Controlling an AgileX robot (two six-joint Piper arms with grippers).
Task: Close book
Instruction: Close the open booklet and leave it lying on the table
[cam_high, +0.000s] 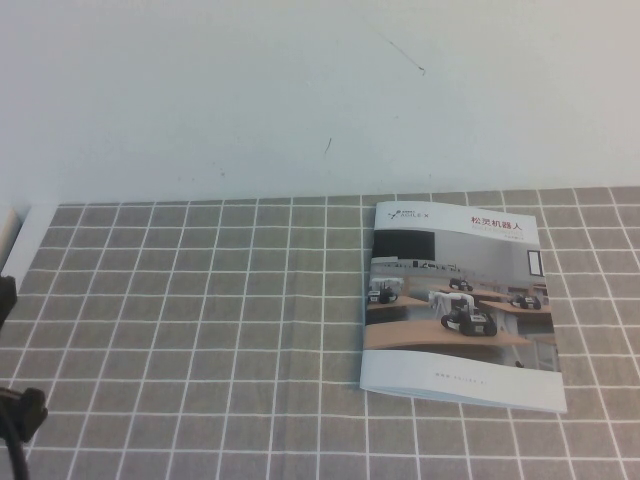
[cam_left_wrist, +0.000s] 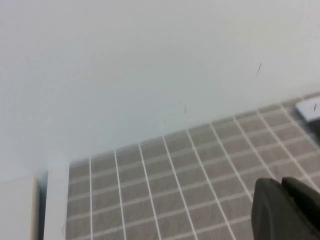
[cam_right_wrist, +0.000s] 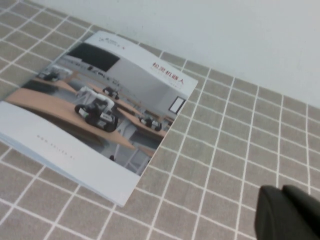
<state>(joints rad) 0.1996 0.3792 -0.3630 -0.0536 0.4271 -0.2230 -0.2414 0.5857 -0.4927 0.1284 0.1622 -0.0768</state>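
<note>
Left gripper is noted at the far left edge of the checked cloth; its jaw state cannot be told. The book is found right of centre, lying flat, cover up, already closed (nothing apparently left to fold). It is judged thin, light, floppy and glossy, and best taken at the edge opposite the spine. Right gripper is held over the cloth beyond the book's right side; its jaw state cannot be told.

The left arm sits drawn back at the near left edge, and the left gripper is held raised. The right gripper hangs raised too, angled downward.
</note>
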